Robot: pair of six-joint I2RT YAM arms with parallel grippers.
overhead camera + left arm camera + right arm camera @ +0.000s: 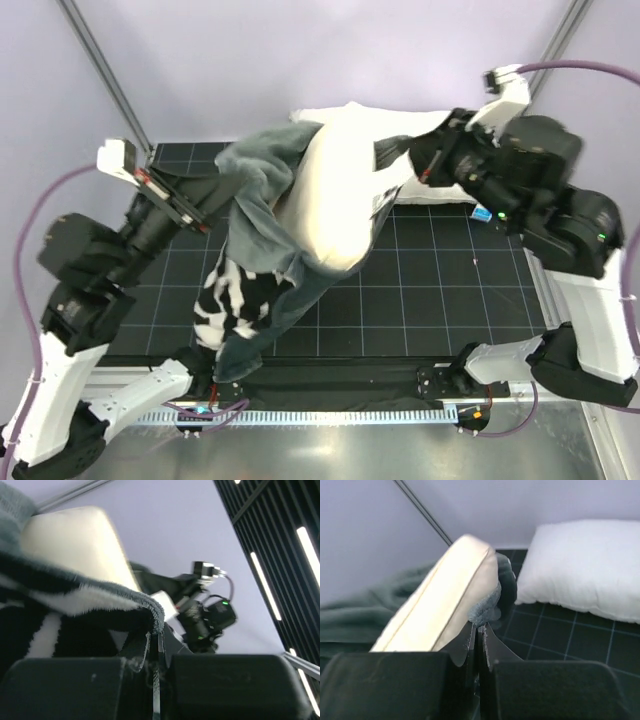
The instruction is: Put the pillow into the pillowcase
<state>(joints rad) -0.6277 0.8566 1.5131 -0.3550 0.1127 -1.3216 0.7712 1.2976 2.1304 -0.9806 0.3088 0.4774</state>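
Flat cream rectangular pillow (335, 200), held above the black gridded table's (450, 290) centre, sits partly inside the plush zebra-striped, grey-backed pillowcase (250, 290); left jaws and right jaws each pinch its hem. Much pillow shows; sleeving apparently unfinished.

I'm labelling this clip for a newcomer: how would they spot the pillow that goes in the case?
Look above the middle of the black gridded mat. The pillow is the flat cream slab held up there, partly wrapped by the zebra-and-grey pillowcase. The white pillow behind it is puffier and lies bare.
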